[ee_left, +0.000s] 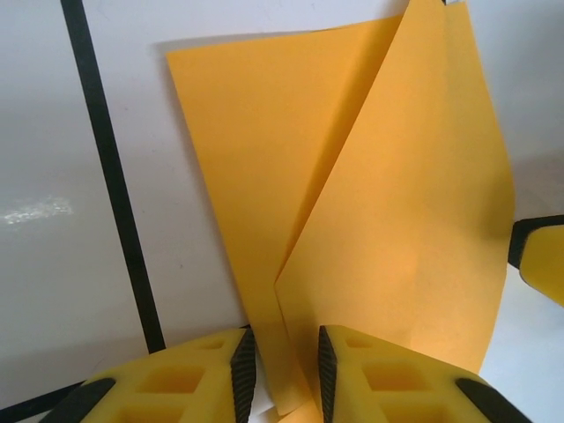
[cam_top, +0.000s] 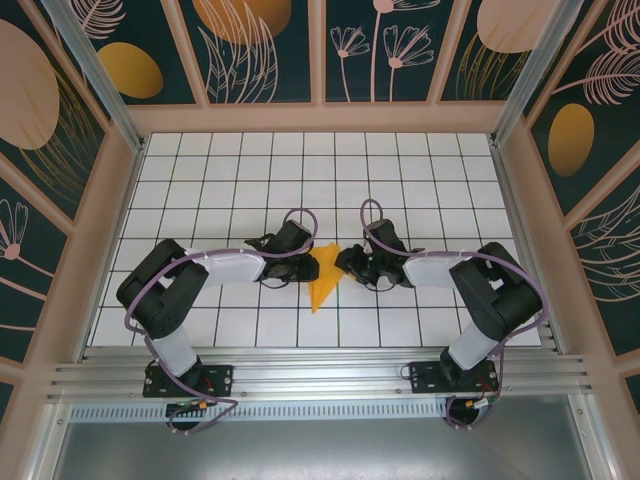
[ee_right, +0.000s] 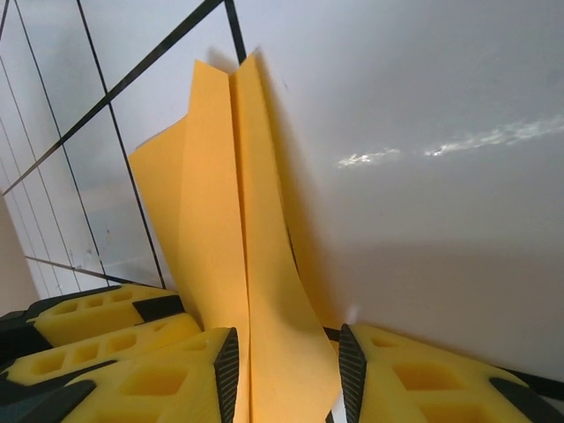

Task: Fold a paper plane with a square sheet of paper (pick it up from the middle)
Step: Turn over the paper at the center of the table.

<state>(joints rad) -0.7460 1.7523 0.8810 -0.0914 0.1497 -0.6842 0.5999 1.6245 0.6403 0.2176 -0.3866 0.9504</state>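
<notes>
Paper plane [cam_top: 323, 280], orange-yellow and part folded, sat between two robot hands near the front middle of the white gridded surface [cam_top: 250, 170]. Pointed toward the arm bases, with two flaps meeting along a centre crease. Left hand [cam_top: 316, 262] at its left side, narrow, black pads [ee_left: 242, 370] either side of the tapered end; sliver of surface visible beside one pad, so not clearly pinched. Right hand [cam_top: 346, 262] at its right side, part open around the raised fold, paper against one pad [ee_right: 227, 379]; could not tell whether gripped. Sat close together, nearly facing, paper between
</notes>
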